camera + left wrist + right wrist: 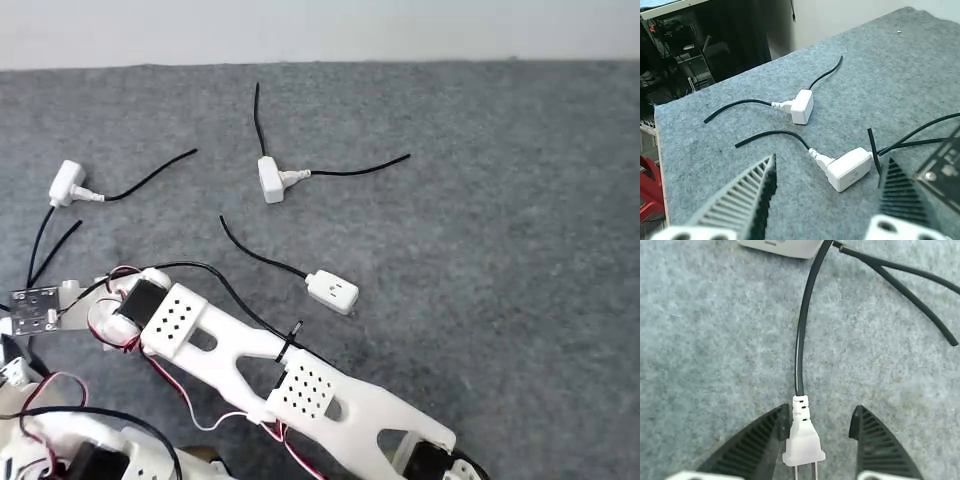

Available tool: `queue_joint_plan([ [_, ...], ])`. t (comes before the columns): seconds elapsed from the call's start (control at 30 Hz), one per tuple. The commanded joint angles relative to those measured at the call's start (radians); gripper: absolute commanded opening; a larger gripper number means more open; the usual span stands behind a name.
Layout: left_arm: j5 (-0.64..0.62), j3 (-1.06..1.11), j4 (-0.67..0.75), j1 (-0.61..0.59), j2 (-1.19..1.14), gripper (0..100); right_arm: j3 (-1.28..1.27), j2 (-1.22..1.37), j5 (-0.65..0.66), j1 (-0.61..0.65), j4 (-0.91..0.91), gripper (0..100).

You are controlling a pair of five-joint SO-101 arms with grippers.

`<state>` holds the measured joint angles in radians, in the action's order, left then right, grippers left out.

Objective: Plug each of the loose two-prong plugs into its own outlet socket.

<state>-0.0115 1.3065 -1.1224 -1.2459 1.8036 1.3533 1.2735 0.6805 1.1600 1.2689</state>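
Three sockets are lying on the grey worktop (500, 250): a near socket (850, 169) just ahead of my left hand (831, 160), a far socket (802, 106) beyond it, and from above I am seeing a third socket (66, 183). Both hands are standing spread; one plug (802, 442) is lying between the fingers of my right hand (821, 408). Open worktop is stretching past the far socket.

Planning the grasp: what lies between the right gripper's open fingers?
A white two-prong plug on its black cord, as the right wrist view shows.
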Motion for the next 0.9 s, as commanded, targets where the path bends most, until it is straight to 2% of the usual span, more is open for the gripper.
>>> queue_joint_plan([
  [0.0, -0.021, -0.036, 0.051, 0.003, 0.020, 32, 0.000, 0.022, -0.005, 0.025, 0.030, 20.1],
  [0.87, -0.021, 0.005, 0.075, 0.005, 0.020, 32, -0.003, 0.024, -0.002, 0.030, 0.035, 20.0],
])
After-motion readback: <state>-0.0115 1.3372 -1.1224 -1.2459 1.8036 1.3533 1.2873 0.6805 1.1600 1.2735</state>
